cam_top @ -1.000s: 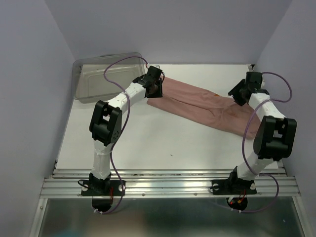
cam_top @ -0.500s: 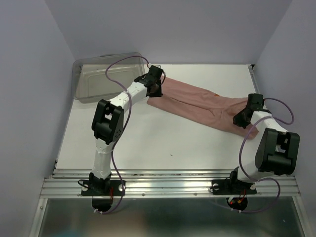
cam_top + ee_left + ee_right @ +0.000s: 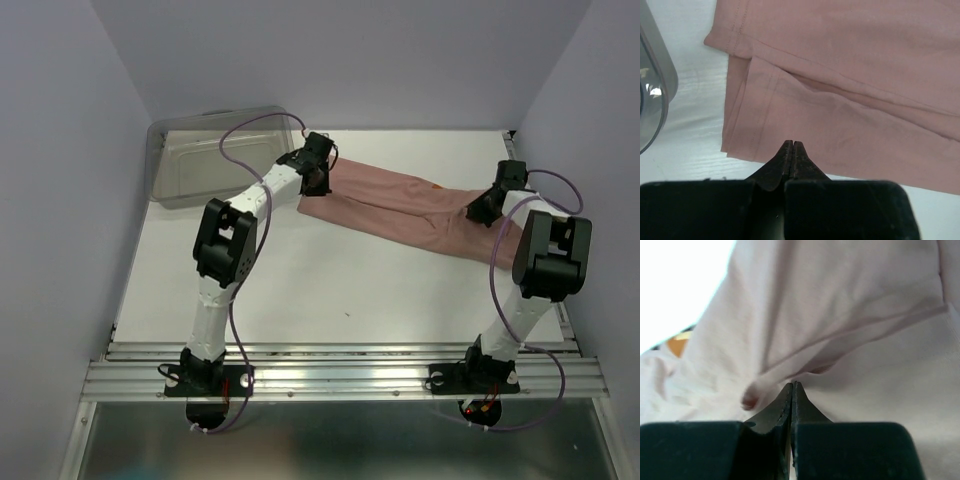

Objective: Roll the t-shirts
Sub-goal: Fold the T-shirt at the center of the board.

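Note:
The dusty-pink t-shirt [image 3: 400, 210] lies folded into a long strip, slanting from the back middle of the table toward the right. My left gripper [image 3: 318, 183] is at its left end. In the left wrist view that gripper [image 3: 792, 143] is shut, tips just over the near hem of the flat t-shirt [image 3: 850, 75], and no cloth shows between the fingers. My right gripper [image 3: 478, 213] is at the right end. Seen from its wrist, the right gripper [image 3: 792, 384] is shut where folds of the t-shirt [image 3: 865, 355] converge. An orange print [image 3: 679, 345] peeks out at left.
A clear grey plastic bin [image 3: 215, 155] stands at the back left, close beside the left gripper, and its rim [image 3: 655, 90] shows in the left wrist view. White table [image 3: 330, 290] stretches in front of the shirt. Walls close in on the left, back and right.
Both grippers have gone from open to shut. The right gripper dropped onto the shirt's right end, then moved back and left along it. The left gripper stayed at the left end.

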`<state>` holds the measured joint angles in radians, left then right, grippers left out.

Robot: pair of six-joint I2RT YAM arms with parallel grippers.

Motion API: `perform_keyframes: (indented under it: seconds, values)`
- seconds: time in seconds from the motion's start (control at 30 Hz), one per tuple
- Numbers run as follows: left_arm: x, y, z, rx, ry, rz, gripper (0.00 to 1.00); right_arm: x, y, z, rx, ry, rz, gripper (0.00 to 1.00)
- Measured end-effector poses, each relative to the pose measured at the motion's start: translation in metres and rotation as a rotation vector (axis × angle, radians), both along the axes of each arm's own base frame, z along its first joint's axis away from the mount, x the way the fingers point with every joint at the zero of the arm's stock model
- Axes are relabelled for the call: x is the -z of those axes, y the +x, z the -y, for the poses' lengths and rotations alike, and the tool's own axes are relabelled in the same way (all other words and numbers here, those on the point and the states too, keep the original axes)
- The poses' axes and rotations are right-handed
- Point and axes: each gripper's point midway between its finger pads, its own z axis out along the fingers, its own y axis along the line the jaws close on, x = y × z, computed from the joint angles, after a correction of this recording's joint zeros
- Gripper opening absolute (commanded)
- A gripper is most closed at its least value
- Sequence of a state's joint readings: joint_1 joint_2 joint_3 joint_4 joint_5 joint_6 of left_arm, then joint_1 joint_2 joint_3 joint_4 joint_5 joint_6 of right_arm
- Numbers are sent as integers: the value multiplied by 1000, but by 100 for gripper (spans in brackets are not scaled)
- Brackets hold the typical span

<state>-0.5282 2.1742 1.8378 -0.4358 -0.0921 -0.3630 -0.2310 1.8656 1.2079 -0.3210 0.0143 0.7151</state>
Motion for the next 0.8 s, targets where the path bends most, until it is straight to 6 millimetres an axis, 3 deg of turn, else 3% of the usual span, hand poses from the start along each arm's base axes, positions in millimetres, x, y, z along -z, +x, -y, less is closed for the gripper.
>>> perform_keyframes:
  seconds: [0.17, 0.43, 0.67, 0.8]
  values:
    - [10, 18, 9, 4, 9, 7, 0, -13, 5, 7, 11, -45, 24, 1]
    - [46, 40, 11, -8, 70, 2, 0, -34, -36, 11, 29, -121, 26, 1]
    - [55, 42, 0, -28, 112, -2, 0, -3, -76, 6, 20, -123, -80, 1]
    - [56, 43, -6, -41, 123, -3, 0, 12, -85, 9, 26, -119, -129, 2]
